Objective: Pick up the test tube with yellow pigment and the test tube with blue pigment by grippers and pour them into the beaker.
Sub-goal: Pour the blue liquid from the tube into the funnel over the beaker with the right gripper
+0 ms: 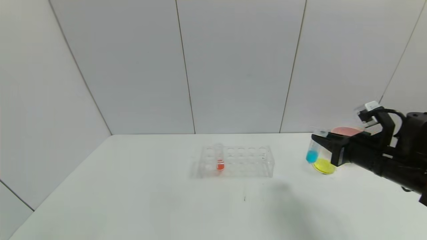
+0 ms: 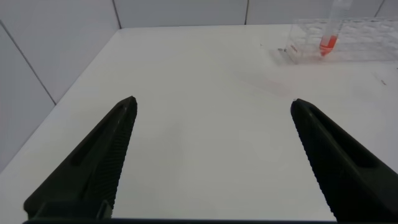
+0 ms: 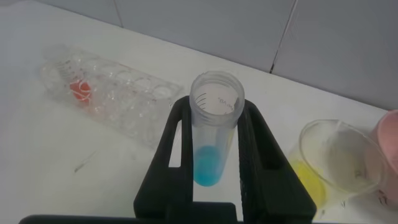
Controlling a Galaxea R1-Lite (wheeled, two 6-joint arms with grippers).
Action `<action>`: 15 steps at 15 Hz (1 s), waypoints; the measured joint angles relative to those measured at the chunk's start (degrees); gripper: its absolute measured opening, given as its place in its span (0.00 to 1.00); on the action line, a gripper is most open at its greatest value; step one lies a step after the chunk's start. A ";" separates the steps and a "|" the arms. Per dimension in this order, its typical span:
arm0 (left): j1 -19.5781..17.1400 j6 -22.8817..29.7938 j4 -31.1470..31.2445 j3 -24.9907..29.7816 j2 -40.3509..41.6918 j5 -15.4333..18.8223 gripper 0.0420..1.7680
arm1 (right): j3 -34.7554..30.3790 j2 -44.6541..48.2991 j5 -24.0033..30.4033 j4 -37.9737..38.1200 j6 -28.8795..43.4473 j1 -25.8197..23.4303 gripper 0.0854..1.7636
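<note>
One tube to go: the right end effector (image 1: 325, 144) clamps the test tube with blue pigment (image 1: 313, 150) at right of frame, just beside the beaker (image 1: 324, 164), which seemingly holds yellow already. Next comes tipping it over the rim. The left end effector (image 2: 211, 162) hangs wide open, empty.

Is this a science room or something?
Probably a small lab bench: a clear plastic tube rack holding an orange-red tube, a clear beaker with yellow liquid, and the right tool gripping a blue-liquid test tube.
</note>
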State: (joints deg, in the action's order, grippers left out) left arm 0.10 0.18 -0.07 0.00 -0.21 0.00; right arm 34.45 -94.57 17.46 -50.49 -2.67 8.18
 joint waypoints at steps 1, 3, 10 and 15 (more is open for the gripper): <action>0.00 0.00 0.02 0.00 0.00 0.00 1.00 | -0.20 1.68 5.47 2.79 -1.00 -4.08 0.24; 0.00 0.00 0.02 0.00 0.00 0.00 1.00 | 0.06 4.33 16.24 8.90 -5.95 -12.95 0.24; 0.00 0.00 0.02 0.00 0.00 0.00 1.00 | 14.80 4.64 29.04 40.35 -29.12 -29.82 0.24; 0.00 -0.02 0.02 0.00 0.00 0.02 1.00 | 36.85 -2.86 29.05 68.69 -47.75 -32.32 0.24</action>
State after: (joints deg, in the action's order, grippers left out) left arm 0.10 0.16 -0.05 0.00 -0.21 0.02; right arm 71.30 -97.44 46.51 18.20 -50.42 -24.14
